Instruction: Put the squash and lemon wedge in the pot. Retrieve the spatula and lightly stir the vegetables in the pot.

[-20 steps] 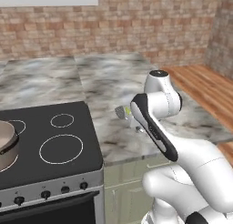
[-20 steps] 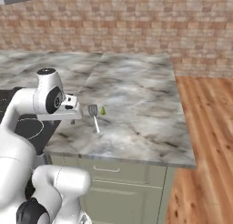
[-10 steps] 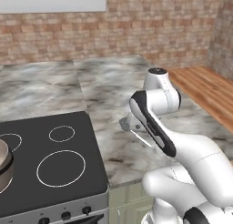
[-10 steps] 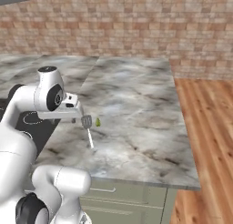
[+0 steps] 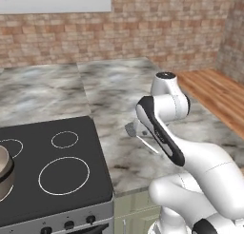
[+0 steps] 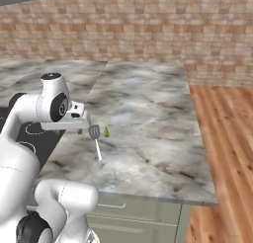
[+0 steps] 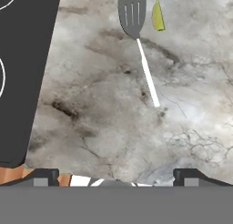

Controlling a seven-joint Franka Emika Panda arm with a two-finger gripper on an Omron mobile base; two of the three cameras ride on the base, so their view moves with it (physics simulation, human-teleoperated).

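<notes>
Hand view shows the gripper spread wide and empty above the marble counter, where the spatula lies beside the stove, a lemon wedge just beside its head. I'd say it is fetching one of these, needing to drop and close; the pot sits on the stove's far side.

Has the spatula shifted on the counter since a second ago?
No. The spatula lies beside the lemon wedge as before; the camera moved instead.
</notes>
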